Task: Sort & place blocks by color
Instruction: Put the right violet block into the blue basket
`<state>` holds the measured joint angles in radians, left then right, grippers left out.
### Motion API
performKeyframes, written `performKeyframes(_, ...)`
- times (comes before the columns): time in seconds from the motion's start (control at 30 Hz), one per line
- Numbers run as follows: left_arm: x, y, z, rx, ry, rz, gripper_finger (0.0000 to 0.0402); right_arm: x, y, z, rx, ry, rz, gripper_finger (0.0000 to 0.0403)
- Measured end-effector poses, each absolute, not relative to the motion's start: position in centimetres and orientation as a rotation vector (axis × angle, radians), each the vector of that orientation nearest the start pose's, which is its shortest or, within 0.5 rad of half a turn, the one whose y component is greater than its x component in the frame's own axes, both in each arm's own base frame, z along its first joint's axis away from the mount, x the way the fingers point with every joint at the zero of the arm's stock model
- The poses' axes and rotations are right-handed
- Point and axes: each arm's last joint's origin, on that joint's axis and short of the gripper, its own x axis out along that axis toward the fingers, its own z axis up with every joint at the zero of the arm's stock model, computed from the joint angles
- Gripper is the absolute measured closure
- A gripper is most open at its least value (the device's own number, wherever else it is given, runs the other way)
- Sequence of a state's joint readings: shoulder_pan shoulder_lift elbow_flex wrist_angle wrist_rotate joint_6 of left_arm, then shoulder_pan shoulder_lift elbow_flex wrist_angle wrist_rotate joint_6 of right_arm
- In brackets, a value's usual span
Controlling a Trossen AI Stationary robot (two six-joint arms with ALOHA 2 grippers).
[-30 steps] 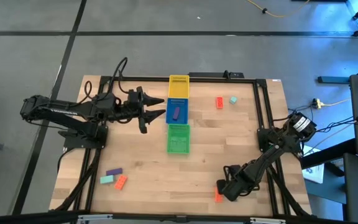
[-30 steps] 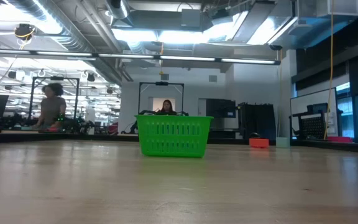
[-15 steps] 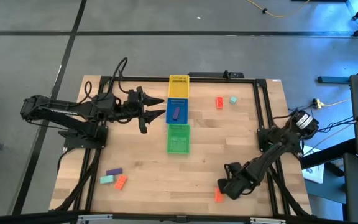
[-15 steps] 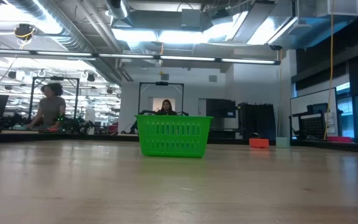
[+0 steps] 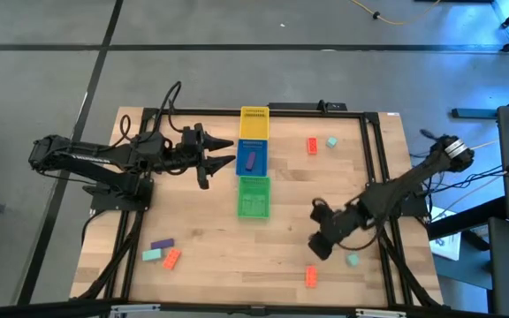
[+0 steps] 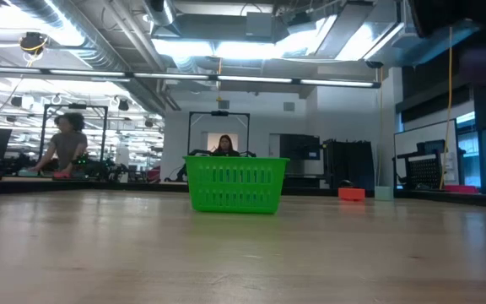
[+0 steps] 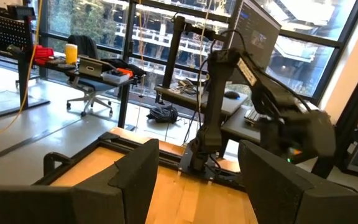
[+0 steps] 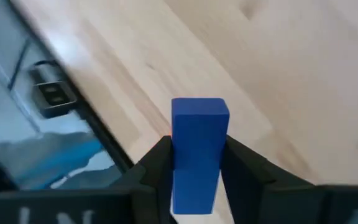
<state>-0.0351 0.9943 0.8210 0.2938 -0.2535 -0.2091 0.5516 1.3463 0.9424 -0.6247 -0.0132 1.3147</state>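
Observation:
My right gripper [image 5: 318, 240] hangs over the table's near right part, shut on a blue-purple block [image 8: 197, 149]. Below it a teal block [image 5: 353, 261] and an orange block [image 5: 310, 276] lie flat on the wood. My left gripper [image 5: 225, 159] waits open, just left of the blue tray [image 5: 261, 146]; a purple block [image 5: 251, 160] lies in that tray. An orange block [image 5: 312, 146] and a teal block [image 5: 332, 141] lie far right. Purple [image 5: 162, 244], teal [image 5: 152, 255] and orange [image 5: 172, 258] blocks lie near left. My right gripper pinches the blue-purple block between its two fingers [image 8: 244, 168], one on each long side [image 8: 178, 163]. The block lies along the fingers, and its free end [image 8: 199, 107] sticks out past the fingertips. It is lifted clear of the table.
The yellow tray [image 5: 254, 124], the blue tray and the green tray [image 5: 254, 198] stand in a row down the table's middle. A black frame [image 5: 374, 150] runs along the table's edges. Bare wood lies between the trays and my right gripper. People sit in the room beyond.
My right gripper has risen from the table's near right edge and moved toward the far edge, carrying the blue-purple block up with it. The teal block where the gripper was now shows; the orange block beside it has stayed put.

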Motion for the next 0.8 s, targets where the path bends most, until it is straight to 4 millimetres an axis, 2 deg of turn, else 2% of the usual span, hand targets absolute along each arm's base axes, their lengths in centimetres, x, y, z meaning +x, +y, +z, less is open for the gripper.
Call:
performKeyframes(0.17,22.3,-0.1,35.3,-0.226,-0.142,0.205,0.0188,22.6,11.1,25.2,0.754,1.072,-0.088,0.0296)
performKeyframes(0.3,22.3,-0.1,35.3,-0.227,-0.142,0.205,0.0188,23.3,9.8,25.4,0.678,1.052,-0.014,0.0296)
performKeyframes(0.37,22.3,-0.1,35.3,-0.242,-0.143,0.204,0.0188,23.6,9.3,25.0,0.661,1.045,0.040,0.0296)
performKeyframes(0.5,22.3,-0.1,35.3,-0.250,-0.144,0.203,0.0188,24.0,8.3,22.9,0.710,0.988,0.157,0.0296)
performKeyframes(0.67,22.3,-0.1,35.3,-0.250,-0.140,0.204,0.0188,24.4,7.3,20.4,0.778,0.772,0.288,0.0296)
performKeyframes(0.8,22.3,-0.1,35.3,-0.250,-0.140,0.204,0.0188,24.9,5.4,20.5,0.817,0.465,0.288,0.0296)
